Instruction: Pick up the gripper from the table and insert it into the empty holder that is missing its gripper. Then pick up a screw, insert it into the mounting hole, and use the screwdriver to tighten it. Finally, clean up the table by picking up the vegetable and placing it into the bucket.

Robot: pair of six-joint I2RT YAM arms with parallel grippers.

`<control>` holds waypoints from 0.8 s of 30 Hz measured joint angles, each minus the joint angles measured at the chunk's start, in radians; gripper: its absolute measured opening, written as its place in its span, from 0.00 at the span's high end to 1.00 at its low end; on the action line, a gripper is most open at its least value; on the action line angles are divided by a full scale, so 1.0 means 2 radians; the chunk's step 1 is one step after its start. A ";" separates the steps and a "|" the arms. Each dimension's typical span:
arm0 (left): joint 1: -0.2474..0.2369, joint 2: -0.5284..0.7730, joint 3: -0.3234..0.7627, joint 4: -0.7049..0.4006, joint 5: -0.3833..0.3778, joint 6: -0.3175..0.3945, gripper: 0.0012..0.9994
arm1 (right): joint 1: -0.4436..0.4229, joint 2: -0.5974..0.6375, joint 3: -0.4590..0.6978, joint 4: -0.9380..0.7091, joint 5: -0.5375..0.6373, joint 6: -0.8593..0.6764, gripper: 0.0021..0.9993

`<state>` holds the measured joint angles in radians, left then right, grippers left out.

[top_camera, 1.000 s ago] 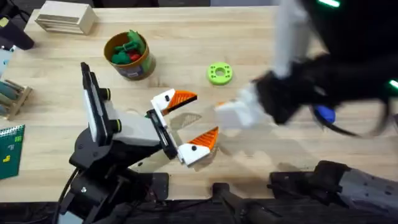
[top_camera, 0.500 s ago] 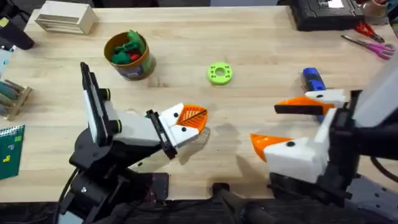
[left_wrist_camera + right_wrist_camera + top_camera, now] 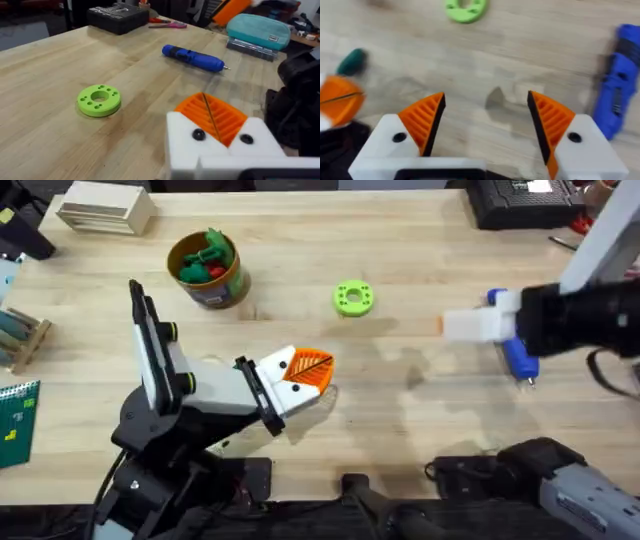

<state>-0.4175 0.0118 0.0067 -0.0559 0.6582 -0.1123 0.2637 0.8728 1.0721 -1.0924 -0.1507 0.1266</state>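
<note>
My left gripper [image 3: 303,373] hovers over the middle of the table, shut, its orange ribbed pads pressed together with nothing visible between them [image 3: 212,119]. My right gripper [image 3: 452,327] hovers at the right, blurred, just left of the blue screwdriver [image 3: 518,358], which lies flat on the table [image 3: 192,56] [image 3: 615,97]. Its jaws stand open and empty [image 3: 485,120]. A small dark green vegetable [image 3: 351,61] lies beside the left gripper's orange tip. The tan bucket [image 3: 222,288] stands at the back left, holding green and red toys. The loose gripper piece, the holder and the screw are out of view.
A lime-green ring [image 3: 352,298] lies at mid-table. A wooden block [image 3: 102,208] sits at the back left, and a black box [image 3: 520,202] and scissors [image 3: 580,228] at the back right. A teal pouch [image 3: 257,30] lies at the table's right edge.
The left gripper went from open to shut a second ago and has stayed still since. The right arm swung from mid-table out toward the screwdriver.
</note>
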 joint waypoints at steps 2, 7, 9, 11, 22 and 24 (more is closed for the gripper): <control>0.000 0.000 0.000 0.000 0.000 0.000 1.00 | -0.053 0.018 0.000 0.000 0.006 -0.026 0.01; 0.000 0.000 0.000 0.000 0.000 0.000 1.00 | -0.157 0.069 0.000 0.021 0.043 -0.056 0.01; 0.000 0.000 0.000 0.000 0.000 0.000 1.00 | -0.192 0.095 0.000 0.034 0.053 -0.069 0.01; 0.000 0.000 0.000 0.000 0.000 0.000 1.00 | -0.235 0.147 0.000 0.049 0.065 -0.118 0.01; 0.000 0.000 0.000 0.000 0.000 0.000 1.00 | -0.248 0.279 0.000 0.085 0.078 -0.300 0.01; 0.000 0.000 0.000 0.000 0.000 0.000 1.00 | -0.248 0.296 0.000 0.095 0.083 -0.315 0.01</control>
<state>-0.4175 0.0116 0.0067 -0.0559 0.6586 -0.1123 -0.2318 1.4640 1.0714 -0.9015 0.0151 -0.5035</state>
